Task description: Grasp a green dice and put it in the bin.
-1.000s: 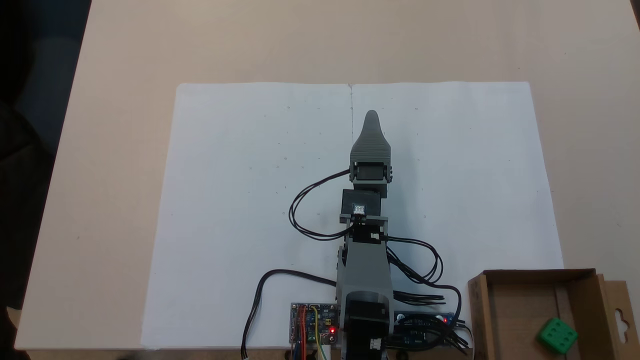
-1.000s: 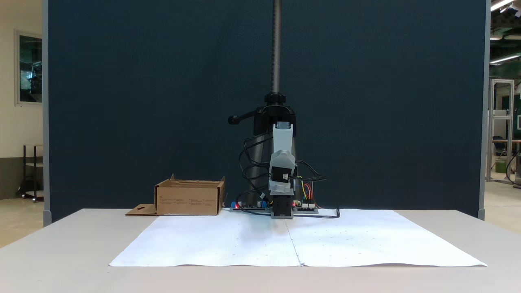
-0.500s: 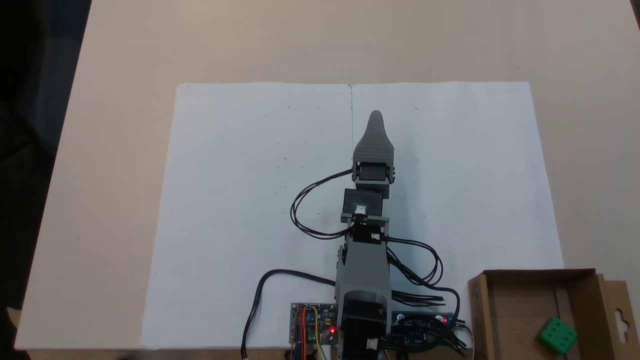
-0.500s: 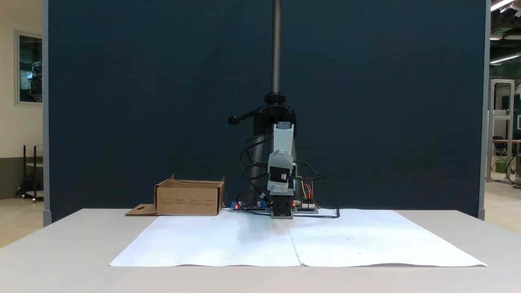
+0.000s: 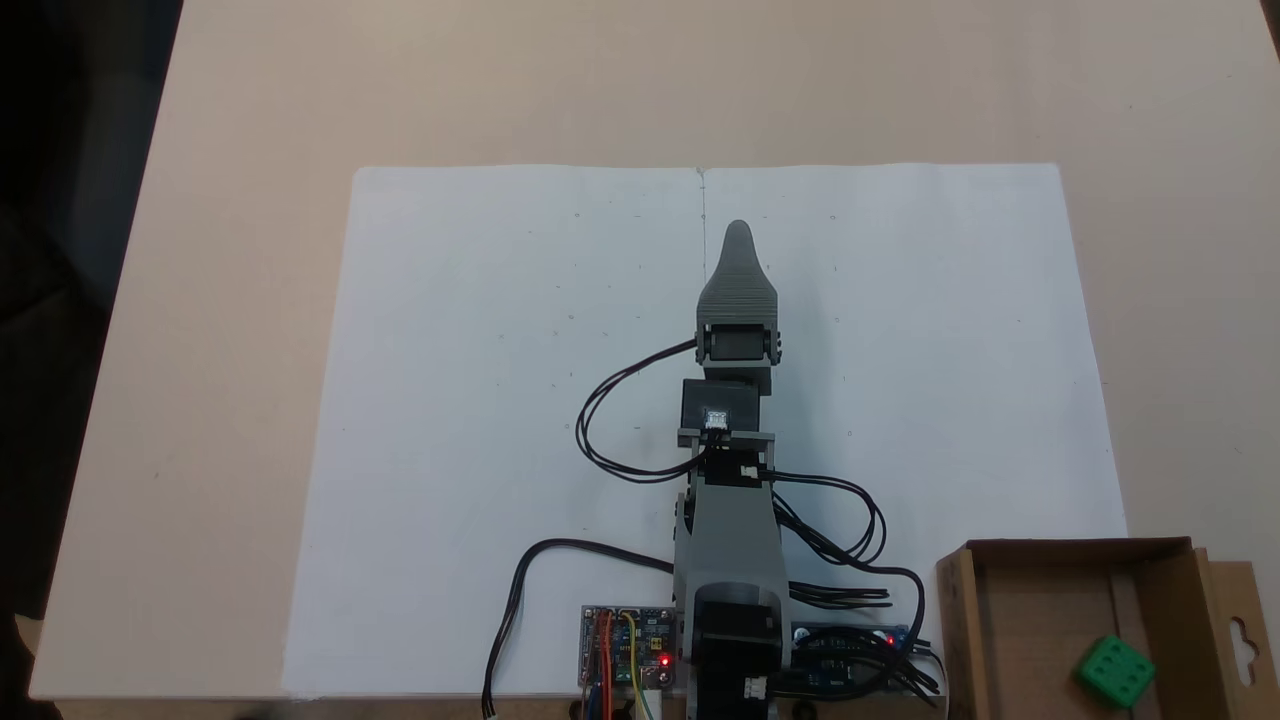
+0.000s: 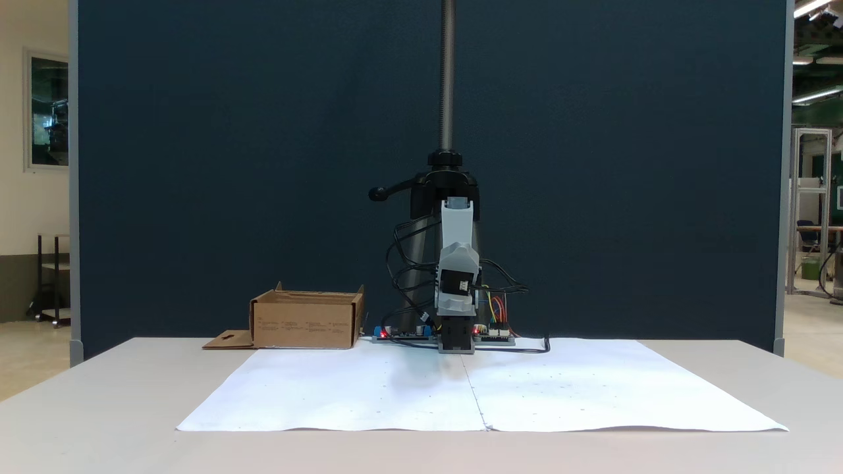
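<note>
The green dice [image 5: 1113, 672] lies inside the bin [image 5: 1010, 620], a brown cardboard box at the bottom right of a fixed view from above, and nothing touches it. From the front, the bin [image 6: 306, 322] stands left of the arm's base and its walls hide the dice. The gripper [image 5: 738, 235] points away from the base over the middle of the white paper, far from the bin. Only its upper grey jaw shows from above. Seen head-on from the front, the gripper [image 6: 456, 260] hangs well above the table, and no gap between the jaws can be made out.
White paper sheets [image 5: 480, 400] cover the table's middle. Circuit boards [image 5: 625, 655] and black cables [image 5: 840, 560] sit by the arm's base. A metal pole with a clamp [image 6: 446, 178] rises behind the arm, before a dark blue partition [image 6: 230, 164].
The gripper swayed slightly to the right, then back to the left in the view from above. The dice and bin stayed put.
</note>
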Motion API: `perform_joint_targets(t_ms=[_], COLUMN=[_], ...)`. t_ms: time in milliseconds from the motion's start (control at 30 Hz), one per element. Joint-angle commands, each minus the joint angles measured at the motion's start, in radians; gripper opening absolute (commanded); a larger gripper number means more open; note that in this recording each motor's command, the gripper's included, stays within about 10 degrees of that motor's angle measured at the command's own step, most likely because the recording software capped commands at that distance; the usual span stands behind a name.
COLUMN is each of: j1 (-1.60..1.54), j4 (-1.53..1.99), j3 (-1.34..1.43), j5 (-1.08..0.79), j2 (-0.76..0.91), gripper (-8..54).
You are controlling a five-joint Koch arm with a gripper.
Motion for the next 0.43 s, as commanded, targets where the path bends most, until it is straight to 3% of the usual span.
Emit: perform_joint_targets(t_ms=[0,400], j1=[-0.008,-0.021], j4=[-0.114,-0.126], j3=[0.072,0.072], j5=[0.04,0.04], j2=[0.109,0.109], gripper=[43.9,43.9])
